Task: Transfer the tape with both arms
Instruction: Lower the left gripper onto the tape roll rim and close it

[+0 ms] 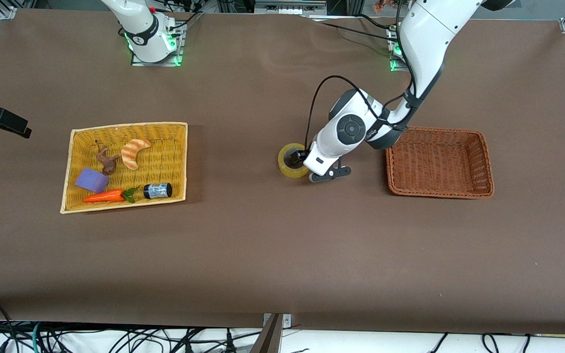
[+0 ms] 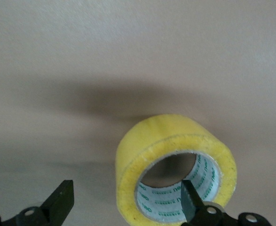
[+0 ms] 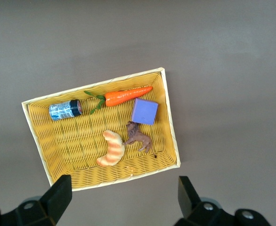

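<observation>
The tape, a yellow roll with a wide hole, is seen lying on the brown table between the two baskets, closer to the brown wicker basket at the left arm's end. The left gripper is lowered onto the roll; in the left wrist view its fingers are spread apart, with one fingertip set inside the hole of the tape against the printed inner core and the other fingertip well clear of the roll's outer wall, so the roll is not clamped. The brown wicker basket is shown with nothing in it. The right gripper is held high over the yellow basket, where the right arm waits, and its fingers are opened wide with nothing between them. In the yellow basket, at the right arm's end of the table, five things are contained: a croissant, a brown toy animal, a purple block, a toy carrot and a small black labelled cylinder. The carrot and the cylinder are laid along the basket edge nearest the front camera.
</observation>
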Controlling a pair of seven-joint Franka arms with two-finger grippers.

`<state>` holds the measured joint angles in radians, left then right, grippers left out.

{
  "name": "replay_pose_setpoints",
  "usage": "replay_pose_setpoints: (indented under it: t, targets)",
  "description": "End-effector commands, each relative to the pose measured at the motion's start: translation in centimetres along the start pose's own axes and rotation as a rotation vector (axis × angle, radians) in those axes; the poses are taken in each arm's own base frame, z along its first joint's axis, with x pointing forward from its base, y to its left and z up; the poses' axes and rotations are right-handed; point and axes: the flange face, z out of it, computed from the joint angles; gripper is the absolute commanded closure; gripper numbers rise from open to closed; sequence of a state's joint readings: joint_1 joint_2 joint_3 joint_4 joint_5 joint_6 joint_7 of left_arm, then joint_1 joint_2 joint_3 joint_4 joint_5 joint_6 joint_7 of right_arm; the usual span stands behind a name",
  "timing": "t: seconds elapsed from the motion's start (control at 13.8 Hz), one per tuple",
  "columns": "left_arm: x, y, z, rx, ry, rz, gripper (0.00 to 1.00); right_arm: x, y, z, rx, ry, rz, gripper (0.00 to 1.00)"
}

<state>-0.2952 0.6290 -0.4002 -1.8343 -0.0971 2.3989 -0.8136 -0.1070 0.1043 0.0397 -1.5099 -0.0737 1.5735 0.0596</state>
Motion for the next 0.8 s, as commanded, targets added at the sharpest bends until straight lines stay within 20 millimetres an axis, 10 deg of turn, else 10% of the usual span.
replay_pose_setpoints:
  t: [0.0, 0.29, 0.58, 0.73]
  targets:
    - [0.3, 0.6, 1.0, -0.009, 0.002, -0.012, 0.0, 0.2, -0.2, -0.3, 0.017, 0.014, -0.016, 0.0]
    - [0.2, 0.3, 2.3, -0.007, -0.001, -0.012, 0.13, 0.2, -0.6, -0.3, 0.02, 0.014, -0.021, 0.0]
    - [0.4, -0.2, 2.4, 0.007, 0.0, -0.001, 1.0, 0.2, -0.8, -0.4, 0.021, 0.016, -0.024, 0.0]
    - [0.6, -0.4, 1.1, 0.02, 0.005, 0.0, 1.0, 0.2, -1.0, -0.4, 0.022, 0.016, -0.025, 0.0]
